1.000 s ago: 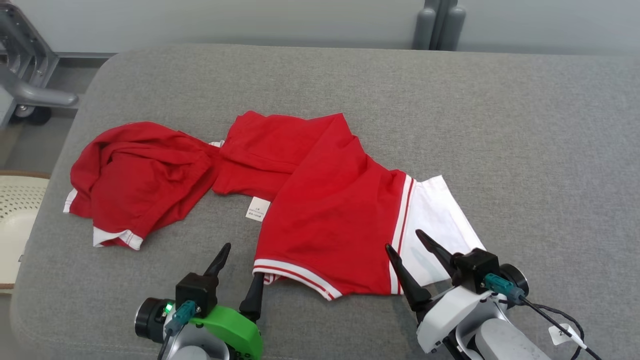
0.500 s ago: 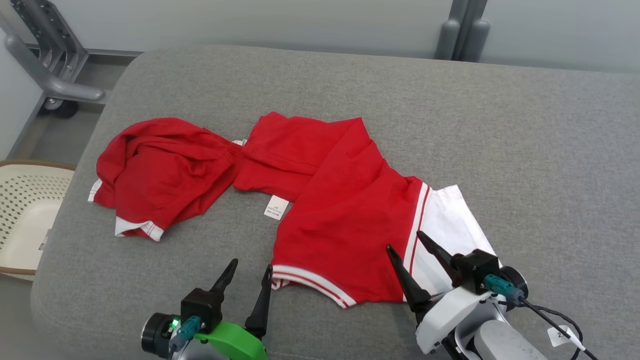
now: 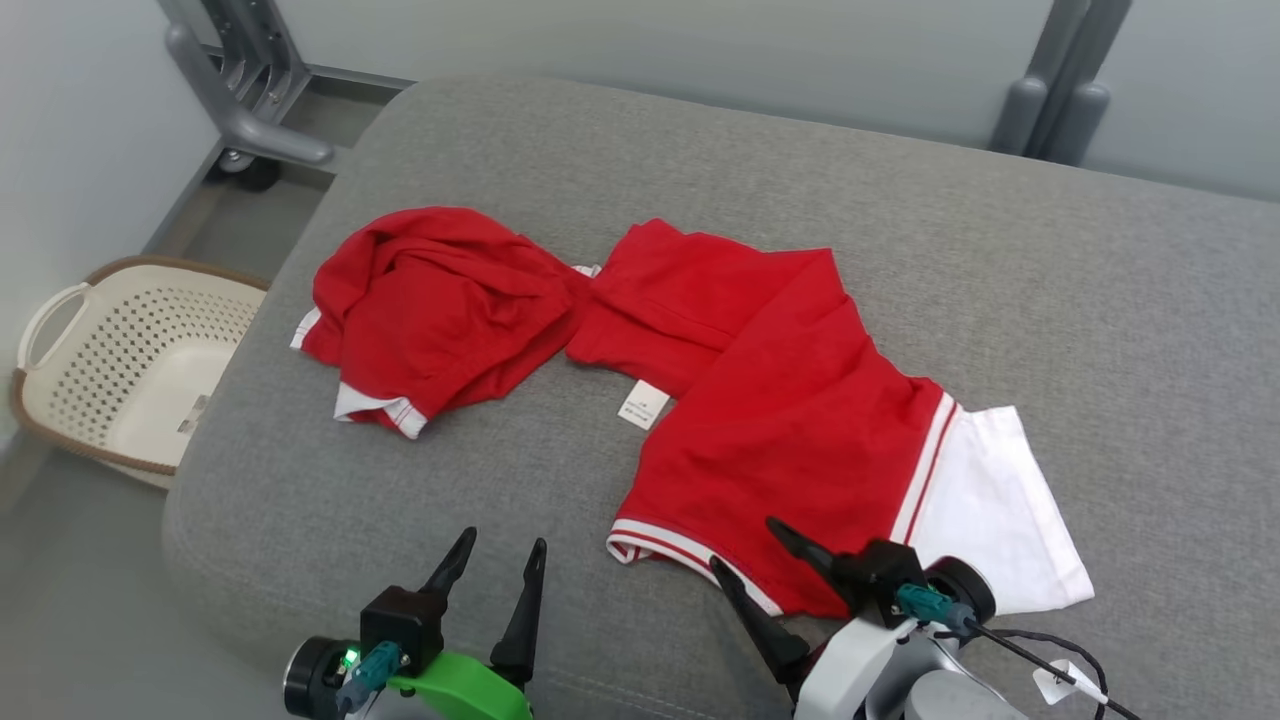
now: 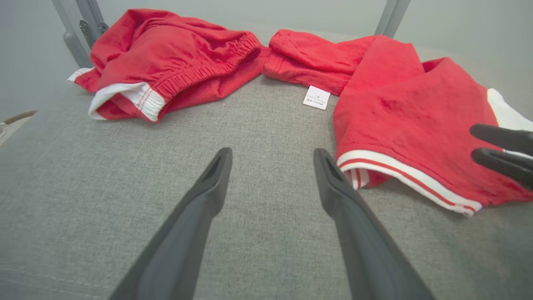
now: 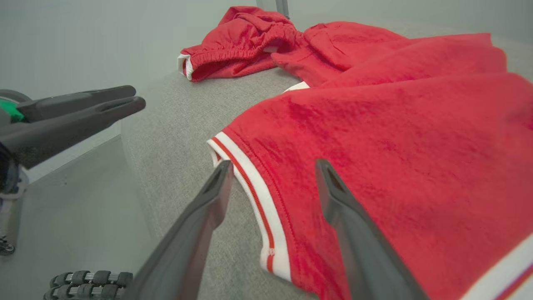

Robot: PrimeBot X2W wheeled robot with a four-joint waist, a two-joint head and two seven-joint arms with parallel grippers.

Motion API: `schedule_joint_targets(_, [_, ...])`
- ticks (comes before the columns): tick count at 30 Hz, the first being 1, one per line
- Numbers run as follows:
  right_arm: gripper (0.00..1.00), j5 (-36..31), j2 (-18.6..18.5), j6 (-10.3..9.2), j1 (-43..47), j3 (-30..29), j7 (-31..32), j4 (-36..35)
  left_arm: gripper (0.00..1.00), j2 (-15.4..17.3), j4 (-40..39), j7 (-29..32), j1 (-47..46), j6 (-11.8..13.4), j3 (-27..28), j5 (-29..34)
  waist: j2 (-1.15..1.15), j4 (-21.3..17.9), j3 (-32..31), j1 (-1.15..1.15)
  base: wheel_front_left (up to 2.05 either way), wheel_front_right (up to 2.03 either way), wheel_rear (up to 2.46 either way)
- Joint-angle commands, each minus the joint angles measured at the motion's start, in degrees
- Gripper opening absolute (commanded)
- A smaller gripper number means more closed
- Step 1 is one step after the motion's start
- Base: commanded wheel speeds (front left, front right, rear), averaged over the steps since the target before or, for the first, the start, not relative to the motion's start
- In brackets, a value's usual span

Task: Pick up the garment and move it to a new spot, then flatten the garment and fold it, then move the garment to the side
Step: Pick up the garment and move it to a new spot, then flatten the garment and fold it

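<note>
A broad grey fabric-covered cushion (image 3: 700, 150) spreads before the robot, with a pale wall behind. Across its middle lies a crumpled red cloth garment with white striped trim (image 3: 790, 440), bunched at the left and spread flatter toward the near right. A cream perforated plastic basket (image 3: 130, 360) sits on the floor to the left. The left gripper (image 3: 502, 545) hovers over bare cushion beside the striped hem, fingers apart, empty. The right gripper (image 3: 745, 545), also spread and empty, straddles that hem. A small white label (image 3: 644, 404) pokes from the garment.
</note>
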Motion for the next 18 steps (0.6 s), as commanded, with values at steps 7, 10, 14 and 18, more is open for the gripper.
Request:
schedule_joint_targets(7, [1.0, 1.17, -1.2, -0.02, -5.33, 6.58, -0.18, 7.88, 1.0, 0.09, -0.56, -0.05, 0.67, 0.39, -0.33, -1.12, 0.0, 6.59, 1.26, 0.0, 0.0, 0.0, 0.0])
schedule_joint_targets(10, [1.0, 0.35, -1.15, -0.02, -7.66, 8.1, -0.17, 13.0, 1.0, 0.08, -0.59, -0.04, 0.58, 0.56, -0.4, -1.44, 0.0, 7.75, 1.56, 0.0, 0.0, 0.0, 0.0])
schedule_joint_targets(14, [0.42, -1.17, -0.49, -0.05, -10.07, 7.7, -0.04, 19.31, 1.0, 0.09, -0.75, -0.05, 0.63, 0.62, -0.55, -1.76, 0.0, 8.7, 1.85, 0.0, 0.0, 0.0, 0.0])
schedule_joint_targets(18, [0.0, -2.38, 0.53, -0.05, -12.53, 3.94, -0.06, 19.62, 1.0, 0.08, -1.07, -0.04, 0.76, 0.96, -0.59, -2.28, 0.0, 8.76, 2.12, 0.0, 0.0, 0.0, 0.0])
